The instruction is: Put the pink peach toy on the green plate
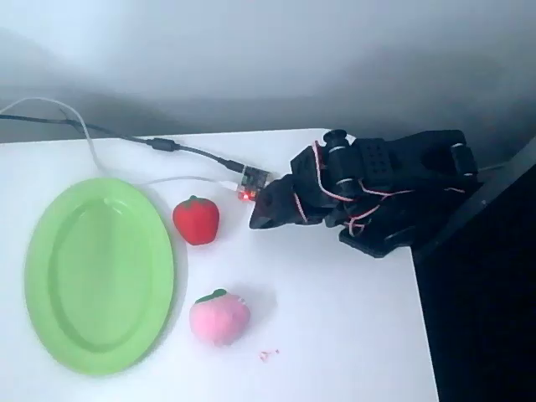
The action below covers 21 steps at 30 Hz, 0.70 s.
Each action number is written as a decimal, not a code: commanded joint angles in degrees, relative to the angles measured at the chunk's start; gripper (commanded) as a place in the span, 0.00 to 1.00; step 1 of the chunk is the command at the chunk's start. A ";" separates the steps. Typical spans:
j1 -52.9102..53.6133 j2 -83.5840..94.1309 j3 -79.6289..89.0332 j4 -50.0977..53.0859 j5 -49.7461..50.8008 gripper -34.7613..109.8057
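Observation:
The pink peach toy lies on the white table at lower centre, its green leaf pointing up-left. Just left of it rests the light-green oval plate, with nothing on it. My black gripper is folded back at the right with the arm, its tip pointing left toward the red strawberry toy. It sits well above and to the right of the peach, apart from it, holding nothing. From this angle its jaws look closed, though I cannot make out the gap clearly.
A red strawberry toy stands between the plate and the gripper tip. Cables run along the back of the table to a small board with a red light. The table's right edge drops to a dark floor.

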<state>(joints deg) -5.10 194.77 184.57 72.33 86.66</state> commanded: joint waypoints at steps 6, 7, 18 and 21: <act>0.09 1.05 3.34 1.58 0.62 0.28; 0.09 1.05 3.34 1.58 0.62 0.29; 0.35 0.62 -0.18 -4.31 -3.52 0.24; 2.29 -0.70 -10.63 -4.75 -3.34 0.24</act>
<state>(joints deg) -3.52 194.77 180.44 68.47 83.41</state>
